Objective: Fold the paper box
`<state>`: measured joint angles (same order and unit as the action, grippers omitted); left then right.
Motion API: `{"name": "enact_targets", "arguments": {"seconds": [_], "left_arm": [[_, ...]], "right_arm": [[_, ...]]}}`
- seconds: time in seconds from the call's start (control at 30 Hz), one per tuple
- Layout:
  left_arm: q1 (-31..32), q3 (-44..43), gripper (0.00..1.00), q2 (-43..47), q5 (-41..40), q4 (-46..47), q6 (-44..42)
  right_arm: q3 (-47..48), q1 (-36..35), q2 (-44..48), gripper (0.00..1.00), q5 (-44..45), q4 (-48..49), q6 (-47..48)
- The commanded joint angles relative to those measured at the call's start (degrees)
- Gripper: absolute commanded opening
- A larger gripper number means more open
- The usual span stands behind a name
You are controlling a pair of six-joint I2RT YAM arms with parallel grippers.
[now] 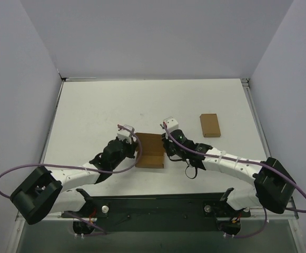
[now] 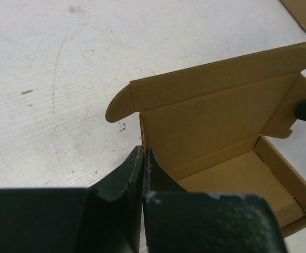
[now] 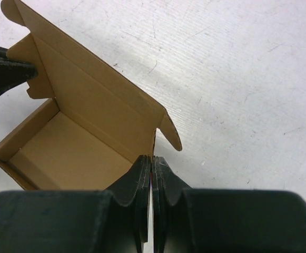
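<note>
At the near centre of the table, we find the left gripper clamped on the left side flap of the paper box's lid, and the right gripper pinched shut on its right side flap. The box sits open, its lid upright at the far side with ear flaps spread. We judge both grips should hold the lid by its side flaps, not leaving it free to swing. A plain cardboard rectangle lies well apart, far right; we see no obstruction.
</note>
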<state>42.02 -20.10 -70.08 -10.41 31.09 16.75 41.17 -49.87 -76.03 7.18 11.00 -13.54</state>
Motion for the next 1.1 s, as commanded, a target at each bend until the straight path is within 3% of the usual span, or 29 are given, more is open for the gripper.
{"name": "enact_targets", "arguments": {"seconds": [0.0, 0.33, 0.77, 1.07], "left_arm": [[5.78, -1.70, 0.00, -2.86, -4.42, 7.30, -0.32], [11.41, -1.35, 0.00, -6.91, -11.03, 11.44, 0.30], [12.56, -5.12, 0.00, -8.75, -12.08, 15.05, -2.95], [12.91, -2.84, 0.00, -13.76, -12.08, 24.54, -3.31]], "right_arm": [[-0.74, -4.00, -1.22, 0.00, 6.78, 13.32, -4.74], [-1.18, -9.28, -3.77, 0.00, 18.03, 15.27, -9.39], [0.49, -9.37, -4.74, 0.00, 23.84, 18.69, -8.52], [-3.63, -9.28, -5.36, 0.00, 25.16, 23.71, -15.11]]}}
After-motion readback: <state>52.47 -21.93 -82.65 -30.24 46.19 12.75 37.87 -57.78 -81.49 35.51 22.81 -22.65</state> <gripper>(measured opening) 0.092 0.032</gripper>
